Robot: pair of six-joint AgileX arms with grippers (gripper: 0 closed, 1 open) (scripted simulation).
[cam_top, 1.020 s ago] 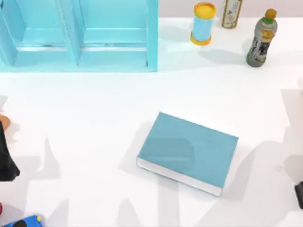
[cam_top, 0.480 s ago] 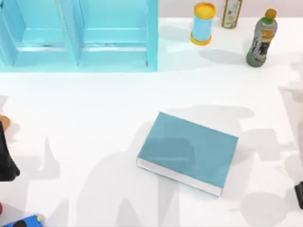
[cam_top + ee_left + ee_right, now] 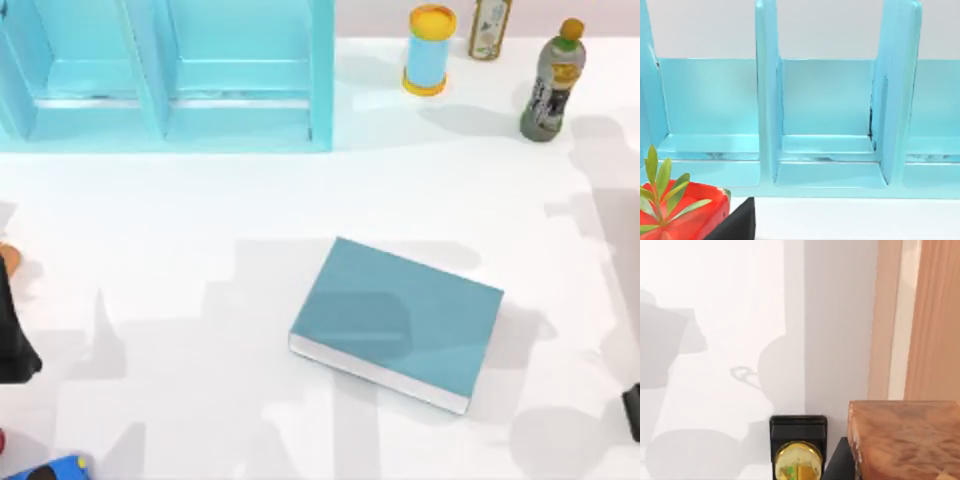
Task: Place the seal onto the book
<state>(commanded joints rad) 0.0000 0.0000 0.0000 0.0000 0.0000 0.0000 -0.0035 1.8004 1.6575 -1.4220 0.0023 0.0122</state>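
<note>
Top view: book [image 3: 395,325] lies flat mid-bench, cover bare, shelf [image 3: 165,75] behind it, left arm [image 3: 10,340] parked at the left edge. Left wrist view: shelf bays and a red plant pot [image 3: 682,210], left claw state can't be told. Right wrist view: seal [image 3: 905,440] sits very close to the camera beside a black block [image 3: 799,427], right claw state can't be told; the seal looks small, light, rigid and top-heavy, probably best pinched across its flat sides, low on the body.

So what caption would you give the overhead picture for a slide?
Teal book lying flat mid-table, cover bare, with a blue shelf unit and bottles along the far edge.
</note>
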